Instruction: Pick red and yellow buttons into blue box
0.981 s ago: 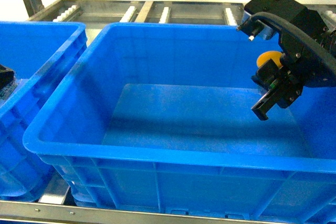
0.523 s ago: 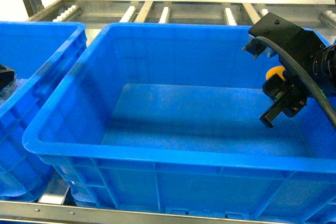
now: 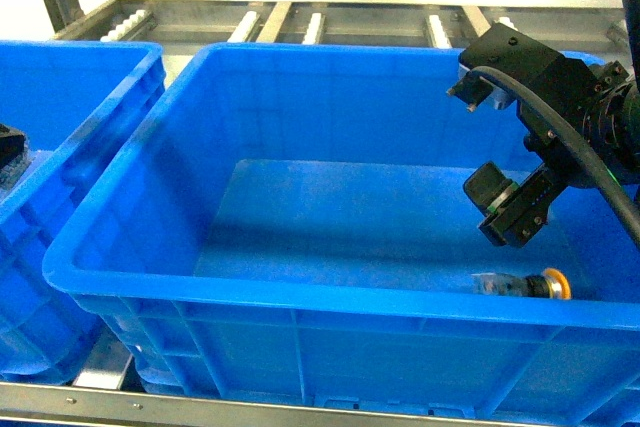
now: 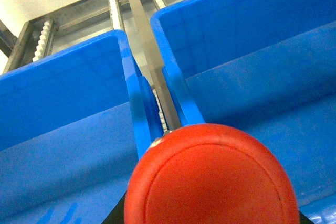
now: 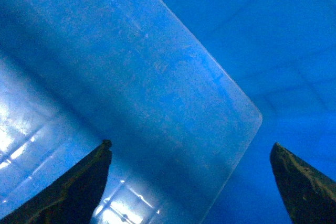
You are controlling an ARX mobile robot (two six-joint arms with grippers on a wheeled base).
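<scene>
The right gripper (image 3: 512, 209) is hanging inside the blue box (image 3: 300, 299), at the right of the head frame, with its jaws standing apart and nothing between them; the right wrist view confirms an empty gap over the box floor. A moment ago the yellow button (image 3: 528, 284) was sitting in those jaws. It is now lying on its side on the box floor, low in the frame, against the near wall at the lower right. The release is therefore complete and one of the two items is delivered.

The red button (image 4: 212, 177) is filling the lower centre of the left wrist view, with two box walls behind it. The left gripper is clamped on it. The red item is judged to be the remaining step.
</scene>
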